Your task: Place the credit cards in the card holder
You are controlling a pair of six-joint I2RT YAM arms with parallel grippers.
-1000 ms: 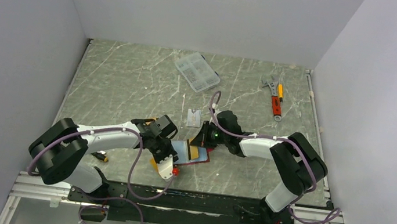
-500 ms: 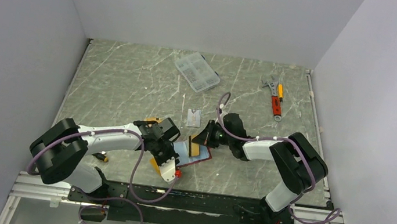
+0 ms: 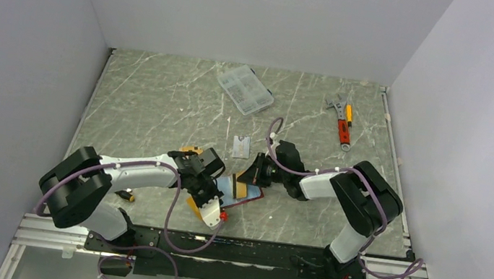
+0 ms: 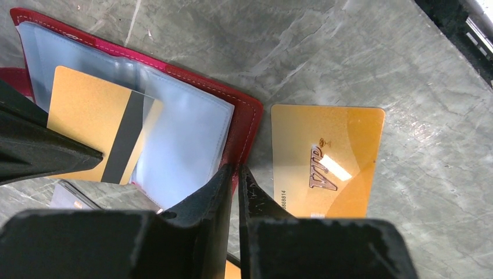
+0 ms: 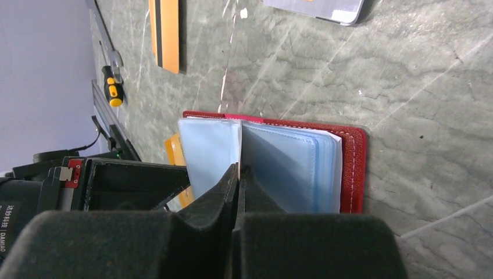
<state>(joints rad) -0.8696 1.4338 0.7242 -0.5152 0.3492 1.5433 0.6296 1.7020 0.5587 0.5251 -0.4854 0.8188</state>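
Observation:
The red card holder (image 3: 251,195) lies open near the table's front, its light blue sleeves up (image 4: 186,133) (image 5: 302,168). My left gripper (image 4: 237,170) (image 3: 212,197) is shut on the holder's red edge. My right gripper (image 5: 239,168) (image 3: 250,178) is shut on an orange-gold card with a black stripe (image 4: 96,131), which stands partly inside a sleeve. A gold VIP card (image 4: 325,160) lies flat beside the holder. A silver-grey card (image 3: 242,146) (image 5: 317,7) lies behind it. Another orange card (image 5: 165,32) (image 3: 190,150) lies by the left arm.
A clear plastic organiser box (image 3: 244,89) sits at the back. A wrench and red-handled tools (image 3: 341,121) lie at the back right. A small screwdriver (image 3: 124,196) (image 5: 111,88) lies near the left arm's base. A dark flat thing (image 4: 68,197) shows under the holder's corner.
My right gripper has stayed almost in place with the striped card, over the holder. My left gripper has edged slightly toward the front and has closed on the holder's edge.

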